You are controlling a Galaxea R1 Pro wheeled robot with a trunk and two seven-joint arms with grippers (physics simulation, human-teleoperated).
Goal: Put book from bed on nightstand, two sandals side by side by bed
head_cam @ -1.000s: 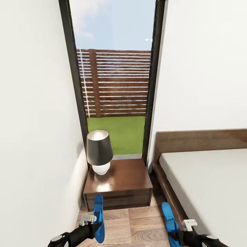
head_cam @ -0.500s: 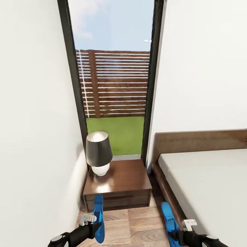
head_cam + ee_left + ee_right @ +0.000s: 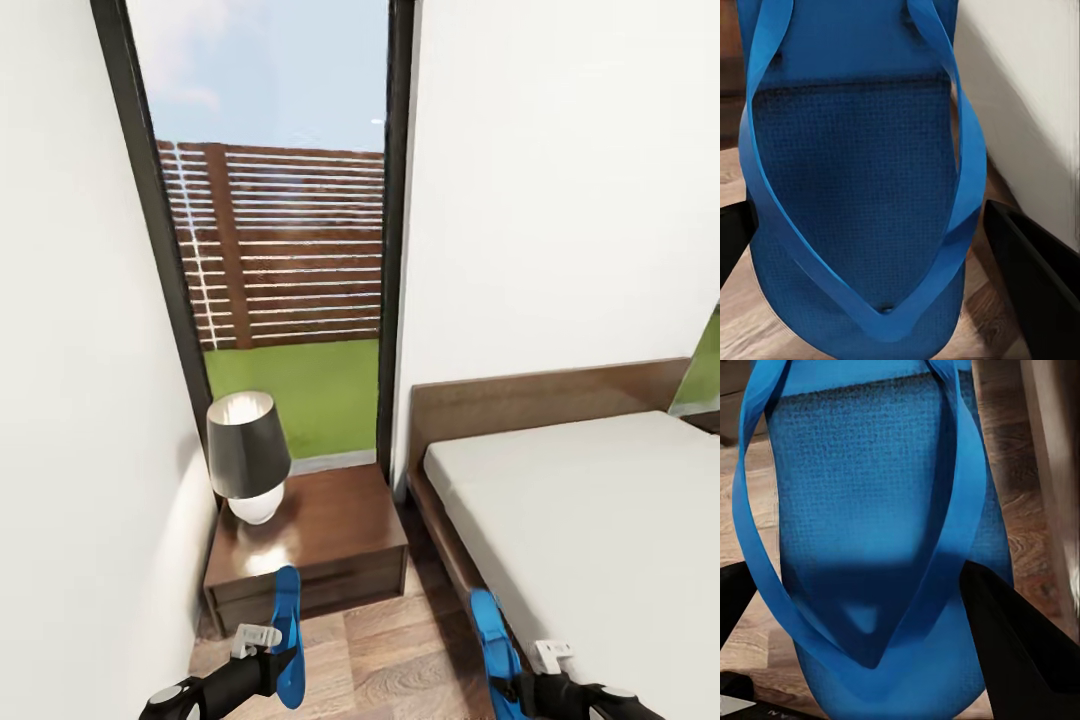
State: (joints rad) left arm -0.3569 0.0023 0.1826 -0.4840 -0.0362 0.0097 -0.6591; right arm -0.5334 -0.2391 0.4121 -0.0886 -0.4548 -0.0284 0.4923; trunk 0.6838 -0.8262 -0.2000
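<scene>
One blue sandal (image 3: 288, 632) is gripped in the left claw (image 3: 262, 655) and the other sandal (image 3: 495, 640) in the right claw (image 3: 530, 680), each held above the wood floor (image 3: 390, 650), apparently so both can be laid side by side. The right one hangs near the bed (image 3: 600, 520) frame's left edge; the left one hangs before the nightstand (image 3: 320, 535), whose lamp (image 3: 248, 458) occupies its back left corner. The book cannot be seen.

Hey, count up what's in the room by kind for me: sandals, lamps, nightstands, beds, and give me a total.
Bright blue flip-flop sandals: 2, one in the left gripper, one in the right gripper
Dark-shaded table lamp with white base: 1
Dark brown wooden nightstands: 2
Dark-framed bed with pale mattress: 1
Total: 6
</scene>
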